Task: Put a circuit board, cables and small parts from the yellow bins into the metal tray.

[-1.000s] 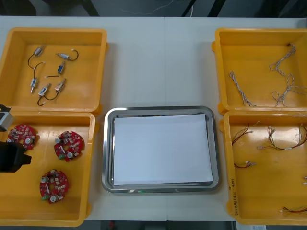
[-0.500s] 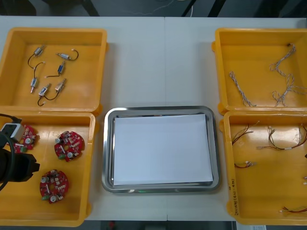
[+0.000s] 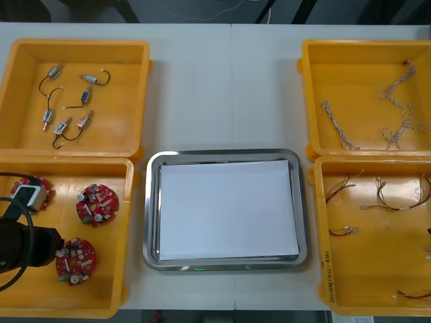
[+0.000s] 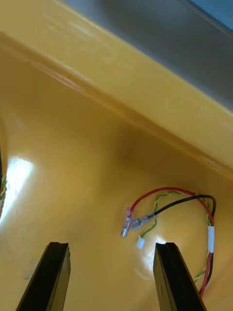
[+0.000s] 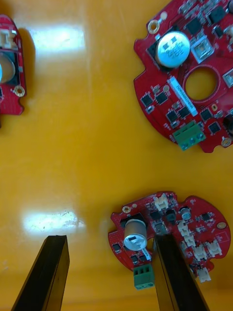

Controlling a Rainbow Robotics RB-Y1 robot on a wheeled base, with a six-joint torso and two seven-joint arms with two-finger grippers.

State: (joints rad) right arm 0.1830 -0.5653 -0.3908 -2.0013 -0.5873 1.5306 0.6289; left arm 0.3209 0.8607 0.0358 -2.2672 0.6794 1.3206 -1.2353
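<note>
Left gripper (image 5: 110,239), fingers apart, hangs over a circuit board (image 5: 165,232) in the near-left yellow bin (image 5: 87,160), where one finger overlaps the board and risks pressing its components, while the right gripper (image 4: 111,245), likewise apart, moves down toward a red, black and yellow-green cable (image 4: 165,189).

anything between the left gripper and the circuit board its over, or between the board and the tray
Nothing visible. The open left gripper hangs over a bare circuit board; toward the metal tray only the yellow bin's wall rises. The right gripper hangs open in the near-right bin.
</note>
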